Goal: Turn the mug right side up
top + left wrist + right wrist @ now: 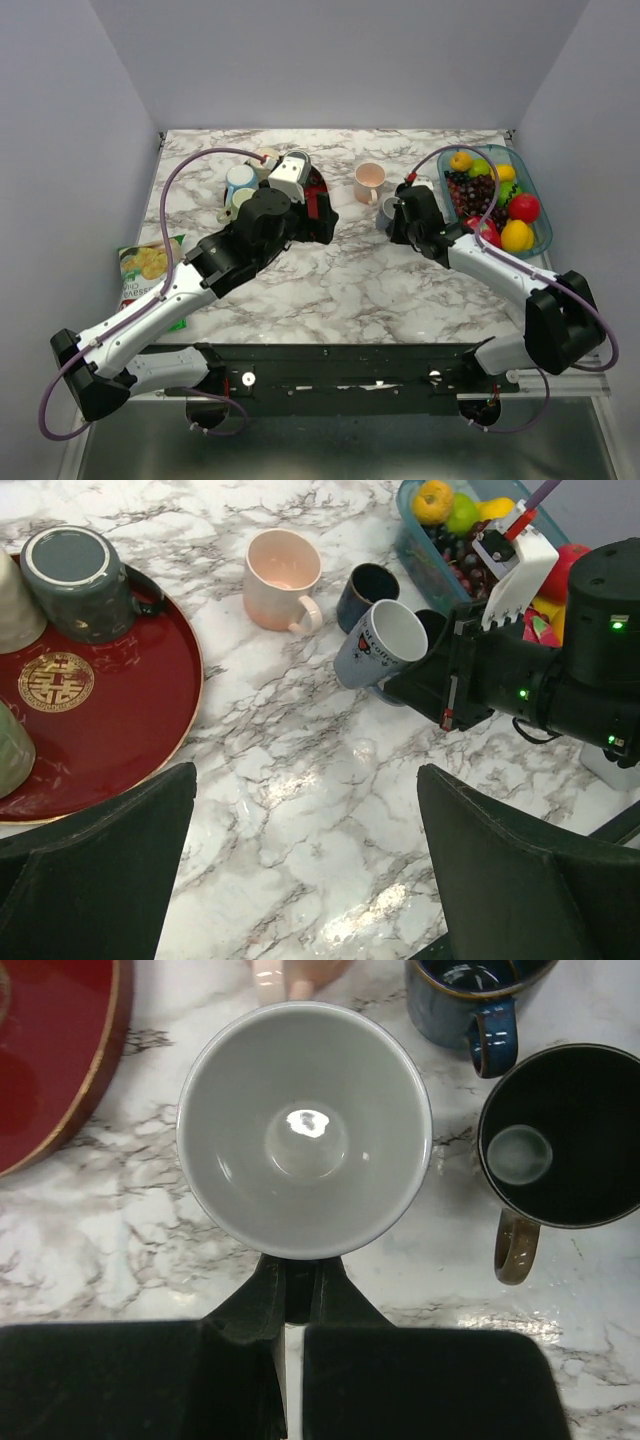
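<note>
1. Far left, the red tray (120, 710) carries other cups, among them a grey cup (75, 580) standing bottom-up. The left tool (307, 775) hangs just beside the tray, jaws wide apart and holding nothing. It is best left out of this, since the right arm has the work.
2. The pink mug (280, 578) and the dark blue mug (365, 590) stand mouth-up just left of the held one. A swing toward them risks a knock, so turn in place rather than sideways.
3. The mug (382, 640), pale blue-grey, is off the tray near the middle of the surface (370, 290). It is tilted, its mouth slanting up toward the right arm. It looks most of the way round, with only the rim left to level.
4. The right tool (288, 1290) is clenched on the mug low at its near side; whether on the handle or the wall I cannot tell. Roll the wrist slowly until the rim lies flat, lower until the base sits firmly, then let go.
5. The black mug (560, 1135) stands close on the right, with the fruit container (546, 225) beyond it, so withdraw straight back.
</note>
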`<act>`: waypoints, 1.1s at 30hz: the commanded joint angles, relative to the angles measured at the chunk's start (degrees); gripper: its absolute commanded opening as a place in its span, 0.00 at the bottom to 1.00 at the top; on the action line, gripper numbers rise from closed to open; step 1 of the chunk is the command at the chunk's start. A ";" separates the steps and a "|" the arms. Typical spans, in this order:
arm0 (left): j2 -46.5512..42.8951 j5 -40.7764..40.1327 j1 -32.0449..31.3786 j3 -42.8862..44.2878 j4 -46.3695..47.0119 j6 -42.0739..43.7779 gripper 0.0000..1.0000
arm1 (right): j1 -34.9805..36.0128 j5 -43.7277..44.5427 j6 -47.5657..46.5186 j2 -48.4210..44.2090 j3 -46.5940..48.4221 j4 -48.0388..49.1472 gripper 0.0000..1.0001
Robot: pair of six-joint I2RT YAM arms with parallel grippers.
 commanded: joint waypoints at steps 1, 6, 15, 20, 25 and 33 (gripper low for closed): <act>1.04 -0.44 1.68 1.55 -2.51 0.63 0.99 | 0.26 6.90 0.25 4.11 2.54 3.64 0.00; 1.57 0.88 3.87 1.19 -3.04 0.45 0.99 | 0.26 8.75 1.05 7.98 3.16 5.13 0.01; 1.40 6.42 10.73 -1.00 -2.52 -0.60 0.99 | 0.17 11.92 -1.41 13.17 4.13 6.80 0.01; 1.75 6.16 13.81 -1.70 -3.74 -0.60 0.99 | 0.26 13.06 -1.85 15.11 4.39 6.72 0.06; 3.76 -1.89 15.83 -0.57 -7.96 2.29 0.99 | 0.26 11.92 -1.94 15.64 4.30 6.37 0.36; 7.72 -5.71 19.87 -0.03 -12.62 9.85 0.99 | 0.26 8.14 -1.42 12.92 4.92 3.82 0.69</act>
